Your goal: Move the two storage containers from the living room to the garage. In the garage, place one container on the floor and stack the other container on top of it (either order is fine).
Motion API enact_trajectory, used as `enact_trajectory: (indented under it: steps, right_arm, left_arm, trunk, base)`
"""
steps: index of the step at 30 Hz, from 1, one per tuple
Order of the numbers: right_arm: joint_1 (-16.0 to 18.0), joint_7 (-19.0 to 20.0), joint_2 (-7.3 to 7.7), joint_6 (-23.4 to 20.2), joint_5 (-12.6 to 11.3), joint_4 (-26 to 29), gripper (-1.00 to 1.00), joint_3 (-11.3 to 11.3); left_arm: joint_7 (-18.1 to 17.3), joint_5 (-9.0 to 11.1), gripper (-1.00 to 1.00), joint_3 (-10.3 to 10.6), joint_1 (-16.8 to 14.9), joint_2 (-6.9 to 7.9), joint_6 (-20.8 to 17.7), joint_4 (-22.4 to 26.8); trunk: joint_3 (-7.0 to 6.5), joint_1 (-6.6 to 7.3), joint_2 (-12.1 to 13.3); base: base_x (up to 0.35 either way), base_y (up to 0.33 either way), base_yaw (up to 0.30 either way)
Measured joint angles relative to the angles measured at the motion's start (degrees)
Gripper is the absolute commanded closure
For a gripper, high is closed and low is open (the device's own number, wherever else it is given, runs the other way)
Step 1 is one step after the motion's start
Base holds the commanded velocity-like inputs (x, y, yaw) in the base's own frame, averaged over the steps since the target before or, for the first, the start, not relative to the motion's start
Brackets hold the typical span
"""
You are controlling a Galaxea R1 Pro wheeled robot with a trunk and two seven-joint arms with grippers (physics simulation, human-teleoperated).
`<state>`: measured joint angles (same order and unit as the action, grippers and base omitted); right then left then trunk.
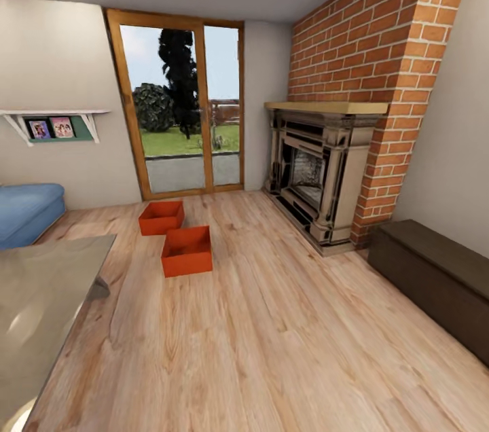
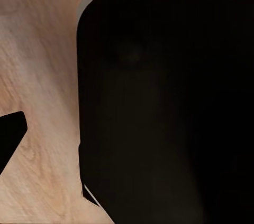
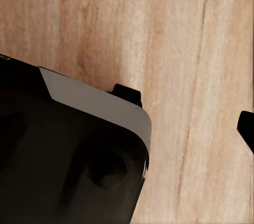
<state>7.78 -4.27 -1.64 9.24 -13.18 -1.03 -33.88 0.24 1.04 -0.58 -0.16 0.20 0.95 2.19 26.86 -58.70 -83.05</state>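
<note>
Two storage containers sat on the living room's wood-plank floor: near container and far container, corners almost touching, both open-topped and empty, ahead of me near the glass doors. One fireplace, one brick chimney, one dark bench, one blue sofa, one glass-topped table, one shelf with two photos. No legible writing. My wrist cameras faced planks and dark housing; couldn't tell either gripper's opening, nothing visibly held.
</note>
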Motion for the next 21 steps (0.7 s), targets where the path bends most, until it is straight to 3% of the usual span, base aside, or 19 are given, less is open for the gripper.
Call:
enact_trajectory:
  steps: [21]
  right_arm:
    - [0.0,0.0,0.00,0.0,0.0,0.0,-1.00,0.0]
  left_arm:
    - [0.0,0.0,-1.00,0.0,0.0,0.05,0.0,0.0]
  trunk:
    - [0.00,0.00,0.0]
  base:
    - [0.322,0.000,0.269]
